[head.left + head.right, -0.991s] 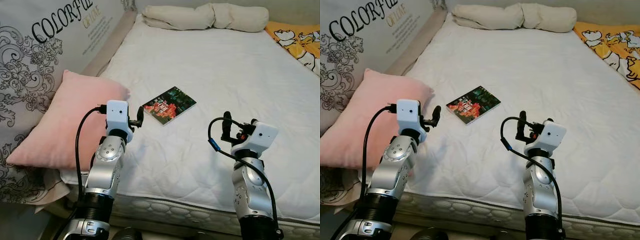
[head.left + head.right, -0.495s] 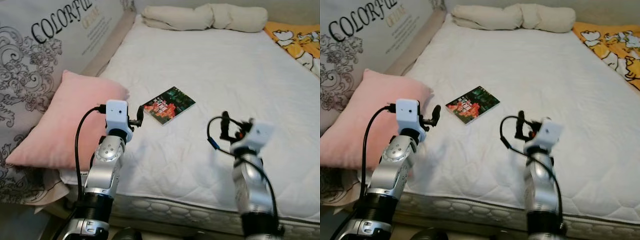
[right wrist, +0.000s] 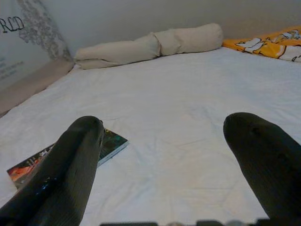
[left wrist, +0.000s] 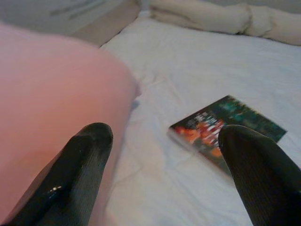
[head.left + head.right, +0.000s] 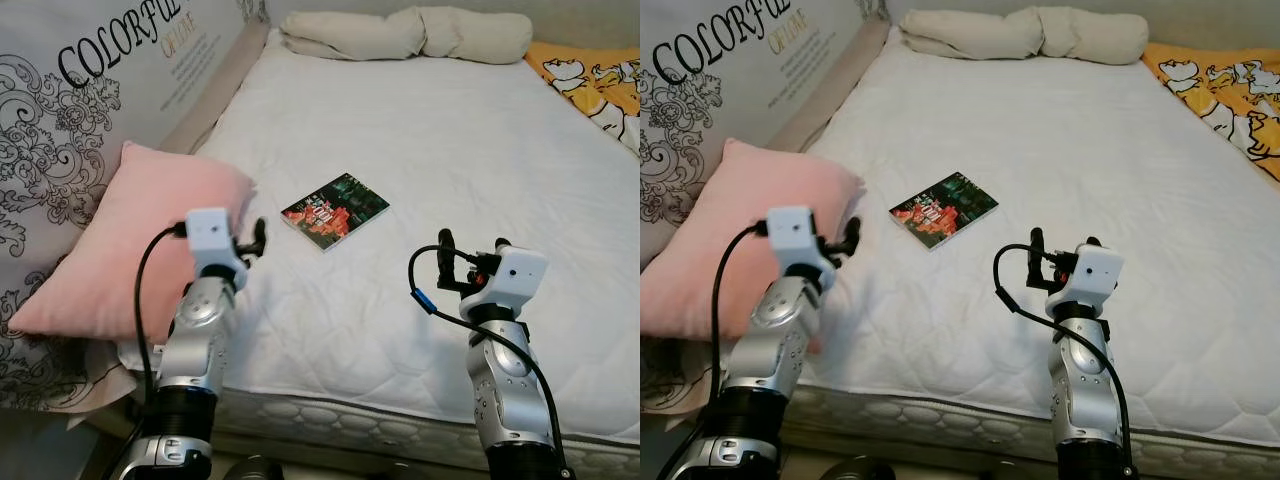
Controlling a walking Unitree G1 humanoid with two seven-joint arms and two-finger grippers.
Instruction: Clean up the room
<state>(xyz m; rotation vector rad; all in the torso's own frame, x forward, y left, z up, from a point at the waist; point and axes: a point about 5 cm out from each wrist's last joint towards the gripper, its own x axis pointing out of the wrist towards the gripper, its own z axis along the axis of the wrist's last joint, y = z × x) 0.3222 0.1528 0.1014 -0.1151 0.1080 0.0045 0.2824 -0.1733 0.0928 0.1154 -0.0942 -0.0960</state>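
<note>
A glossy book (image 5: pixel 335 209) with a dark green and red cover lies flat on the white mattress (image 5: pixel 430 150). A pink pillow (image 5: pixel 130 240) rests on the bed's left edge. My left gripper (image 5: pixel 256 234) hovers open by the pillow's near right corner, left of and nearer than the book. In the left wrist view the open gripper (image 4: pixel 167 136) has the pillow (image 4: pixel 51 94) behind one finger and the book (image 4: pixel 225 125) behind the other. My right gripper (image 5: pixel 458 262) is open above the mattress, to the right of the book and nearer; its wrist view has the book (image 3: pixel 110 143) beside one finger (image 3: pixel 70 169).
Cream bolster pillows (image 5: pixel 410 33) lie across the head of the bed. A yellow printed blanket (image 5: pixel 595 85) covers the far right corner. A patterned board with lettering (image 5: pixel 90 90) stands along the left side. The mattress front edge (image 5: pixel 350 415) runs just below my arms.
My left arm has moved slightly left, its gripper still by the pink pillow's corner. The right gripper has shifted only slightly.
</note>
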